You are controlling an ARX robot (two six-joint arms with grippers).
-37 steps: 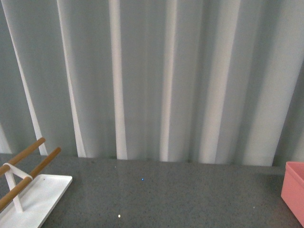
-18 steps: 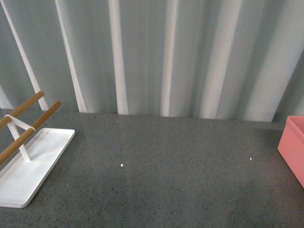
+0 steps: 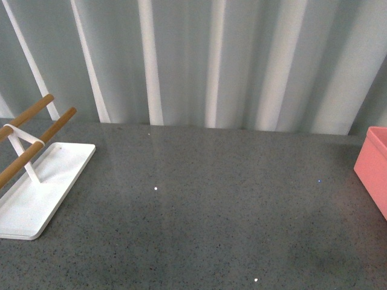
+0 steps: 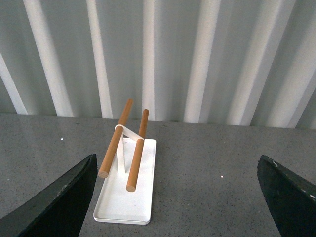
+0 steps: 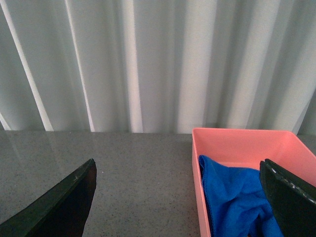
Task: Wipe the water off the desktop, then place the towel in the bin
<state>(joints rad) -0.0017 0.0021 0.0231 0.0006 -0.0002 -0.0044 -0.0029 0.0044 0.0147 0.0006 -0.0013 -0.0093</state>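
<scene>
The dark grey speckled desktop (image 3: 205, 205) fills the lower front view; no water shows on it. The salmon-pink bin (image 3: 373, 166) stands at its right edge, cut off by the frame. In the right wrist view the bin (image 5: 232, 140) holds the blue towel (image 5: 232, 197), bunched inside. My right gripper (image 5: 180, 205) is open and empty, above the desktop and the bin's near wall, apart from the towel. My left gripper (image 4: 182, 197) is open and empty above the desktop (image 4: 207, 177). Neither gripper shows in the front view.
A white flat rack base (image 3: 36, 193) with two wooden rods (image 3: 33, 136) stands at the desktop's left; it also shows in the left wrist view (image 4: 129, 190). A pale pleated curtain (image 3: 205, 60) hangs behind the desktop's far edge.
The front view has tilted downward: the rack, the bin and the desktop's far edge sit higher in the picture and more desktop shows.
</scene>
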